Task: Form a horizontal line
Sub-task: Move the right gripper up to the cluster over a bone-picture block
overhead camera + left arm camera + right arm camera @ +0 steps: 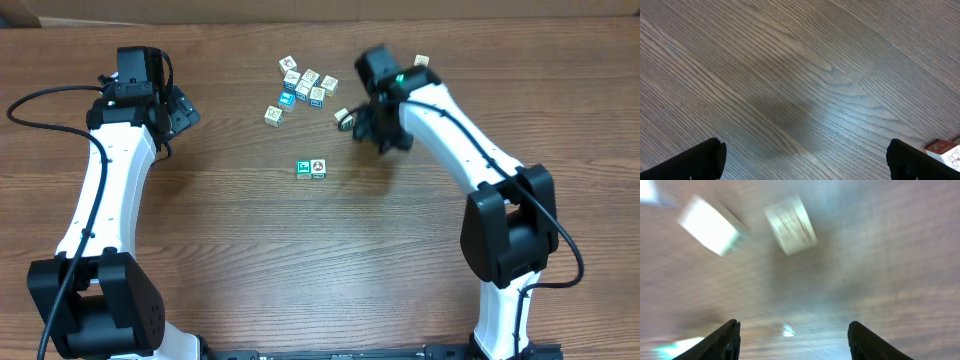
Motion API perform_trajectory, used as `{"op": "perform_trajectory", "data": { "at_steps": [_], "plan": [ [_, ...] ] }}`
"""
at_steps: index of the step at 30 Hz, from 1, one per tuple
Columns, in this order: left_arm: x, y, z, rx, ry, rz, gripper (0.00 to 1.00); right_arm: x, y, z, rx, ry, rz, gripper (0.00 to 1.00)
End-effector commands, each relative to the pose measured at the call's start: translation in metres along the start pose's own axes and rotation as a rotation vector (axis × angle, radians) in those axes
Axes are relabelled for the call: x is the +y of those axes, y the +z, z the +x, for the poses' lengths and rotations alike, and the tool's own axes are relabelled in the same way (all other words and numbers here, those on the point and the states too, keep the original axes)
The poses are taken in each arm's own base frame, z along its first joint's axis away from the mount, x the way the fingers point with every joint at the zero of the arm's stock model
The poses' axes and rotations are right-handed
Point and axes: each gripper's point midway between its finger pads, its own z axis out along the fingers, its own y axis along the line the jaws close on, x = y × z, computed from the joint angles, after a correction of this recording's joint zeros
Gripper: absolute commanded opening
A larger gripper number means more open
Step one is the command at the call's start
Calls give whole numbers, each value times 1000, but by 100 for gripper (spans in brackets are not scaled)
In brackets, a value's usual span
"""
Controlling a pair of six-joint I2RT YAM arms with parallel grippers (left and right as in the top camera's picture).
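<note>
Horizontal line of two tiny touching toy cubes [311, 168] on brown wood-grain table [230, 200].
Its green face and its white face with a round picture sit side by side, near the right gripper [794, 330], towards the left arm. That gripper's black fingers stand wide, holding nothing. Blur smears two pale blocks [790, 225] ahead of it, probably cubes. Left gripper [805, 149], well apart from the line, gapes wide over streaky grain.

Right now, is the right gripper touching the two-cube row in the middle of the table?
Apart. The overhead view shows a plain gap of bare table between the right gripper and the two-cube row.
</note>
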Motion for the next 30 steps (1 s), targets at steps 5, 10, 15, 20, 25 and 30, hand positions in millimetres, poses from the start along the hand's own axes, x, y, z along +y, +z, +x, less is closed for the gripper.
{"op": "perform_trajectory", "data": {
  "at_steps": [5,10,15,20,25,30],
  "plan": [
    [-2,-3,-2,-6,0,8,99,30,-48,-59,-204,16,-138,52],
    [-2,-3,-2,-6,0,8,100,37,-27,-50,-201,0,-143,4],
    [-3,-3,-2,-6,2,10,100,37,4,-31,-170,-19,-129,4],
    [-3,-3,-2,-6,2,10,99,38,37,-11,-161,-36,-135,4],
    [-3,-3,-1,-6,3,10,100,56,64,7,-184,-63,-227,4],
    [-3,-3,-1,-6,3,10,100,63,80,16,-246,-81,-250,4]
  ]
}}
